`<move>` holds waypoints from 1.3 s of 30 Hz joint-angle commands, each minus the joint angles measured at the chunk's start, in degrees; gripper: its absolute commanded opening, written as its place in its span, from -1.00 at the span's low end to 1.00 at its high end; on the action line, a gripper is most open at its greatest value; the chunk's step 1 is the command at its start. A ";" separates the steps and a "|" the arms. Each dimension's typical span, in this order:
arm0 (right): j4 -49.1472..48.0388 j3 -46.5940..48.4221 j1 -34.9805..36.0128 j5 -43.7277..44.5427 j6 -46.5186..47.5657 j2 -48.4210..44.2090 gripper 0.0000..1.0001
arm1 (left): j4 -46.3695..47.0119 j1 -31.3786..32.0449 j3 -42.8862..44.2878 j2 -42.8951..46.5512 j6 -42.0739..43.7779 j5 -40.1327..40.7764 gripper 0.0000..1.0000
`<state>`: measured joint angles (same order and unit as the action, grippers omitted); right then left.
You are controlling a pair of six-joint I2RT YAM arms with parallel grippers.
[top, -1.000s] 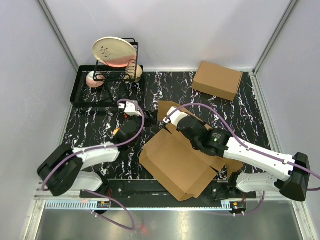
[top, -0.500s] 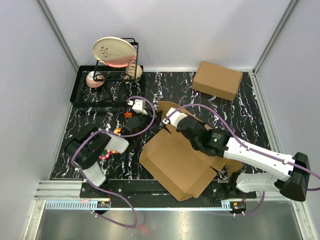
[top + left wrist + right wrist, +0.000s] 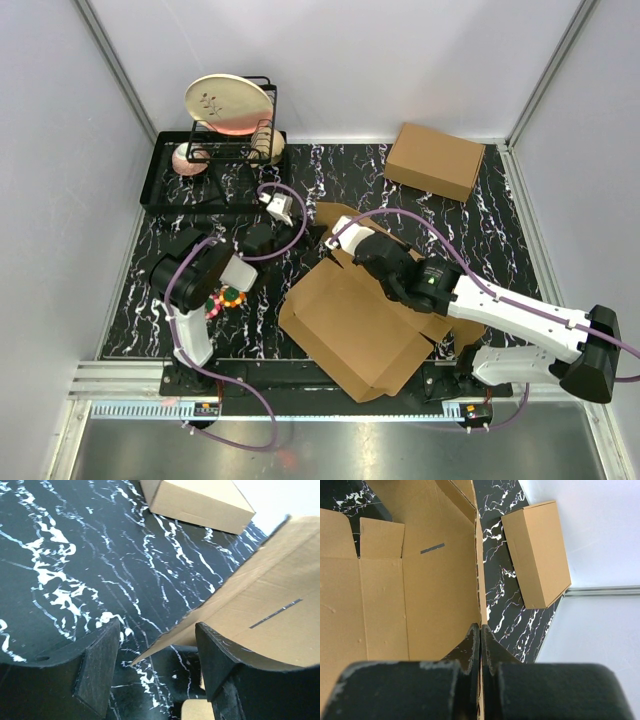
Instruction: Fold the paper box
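Black marble-pattern tabletop point(image 3: 330, 170). right gripper point(image 3: 480, 635) pinched tight on raised wall of brown corrugated cardboard paper box point(image 3: 345, 325), partly folded, flaps splayed. left gripper point(image 3: 157, 645) spread, flap corner between fingers.

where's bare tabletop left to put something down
Bare marble at the far edge between the dish rack tray and the made-up cardboard box, and right of the paper box. Near left is crowded by the left arm.

Matt brown corrugated cardboard for the paper box point(image 3: 345, 325); smooth, glossy-looking black marbled surface point(image 3: 340, 175); black wire rack point(image 3: 240, 148), probably metal.
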<state>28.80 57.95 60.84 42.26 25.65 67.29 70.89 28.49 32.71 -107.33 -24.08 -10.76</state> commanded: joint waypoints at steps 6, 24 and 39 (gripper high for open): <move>-0.58 1.20 0.86 -2.36 0.10 -1.19 -1.00 | 21.47 -0.54 5.43 -2.18 -1.84 -12.96 -0.20; -0.67 1.20 0.95 -0.69 -2.45 -0.40 -1.00 | 15.52 6.22 -7.30 13.10 2.10 -2.17 -1.00; -0.06 0.41 3.85 5.64 -1.13 1.79 -1.00 | 2.85 20.19 -10.82 23.40 8.17 17.17 -1.00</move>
<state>28.64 57.95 62.83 48.71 25.69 67.55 67.00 45.52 21.12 -85.25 -16.53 1.43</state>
